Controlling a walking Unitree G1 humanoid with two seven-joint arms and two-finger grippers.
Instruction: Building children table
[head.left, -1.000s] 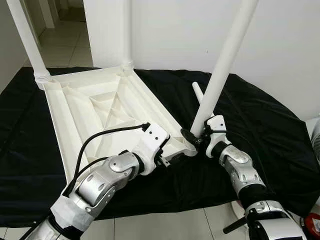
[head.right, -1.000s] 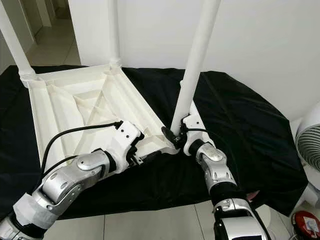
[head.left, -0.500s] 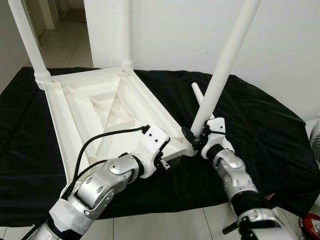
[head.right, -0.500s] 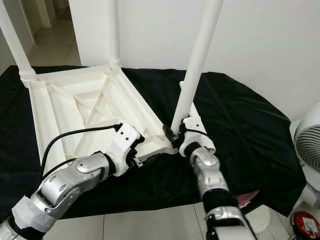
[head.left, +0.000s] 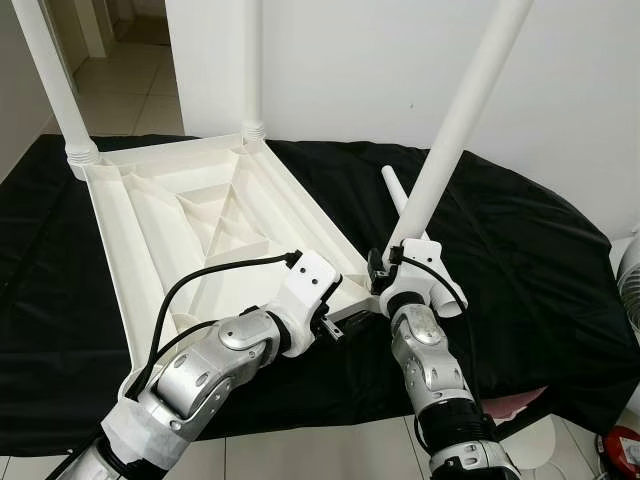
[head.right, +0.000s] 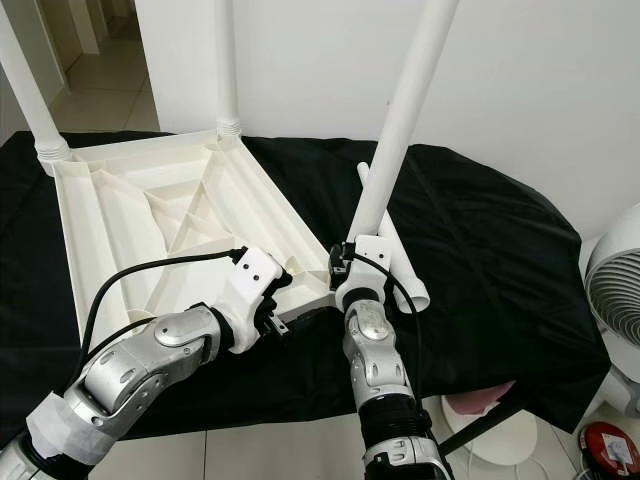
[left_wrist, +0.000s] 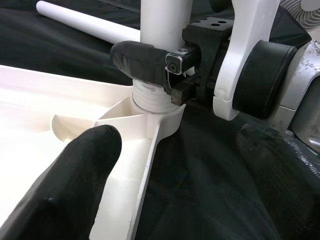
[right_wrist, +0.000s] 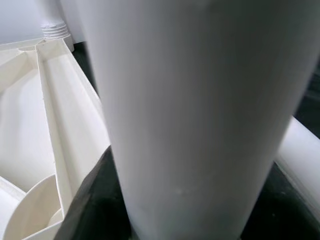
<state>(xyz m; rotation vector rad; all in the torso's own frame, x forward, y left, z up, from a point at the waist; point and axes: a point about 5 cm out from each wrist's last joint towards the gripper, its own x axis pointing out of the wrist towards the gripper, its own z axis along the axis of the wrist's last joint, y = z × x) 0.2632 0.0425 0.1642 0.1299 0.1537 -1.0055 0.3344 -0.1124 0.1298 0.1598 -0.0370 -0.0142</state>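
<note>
Right gripper (left_wrist: 165, 67) clamped the table leg (head.left: 455, 125) base at the upturned tabletop (head.left: 190, 225) corner socket; left gripper (head.left: 335, 322) spread open beside it.

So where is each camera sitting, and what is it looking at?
Left eye, right eye: on the head, looking down at the upturned white table top on the black cloth; both silver arms show.
Left wrist: looks past its own open fingers at the right gripper clamped on the table leg.
Right wrist: pressed against that leg.
Every view shares that leg.
</note>
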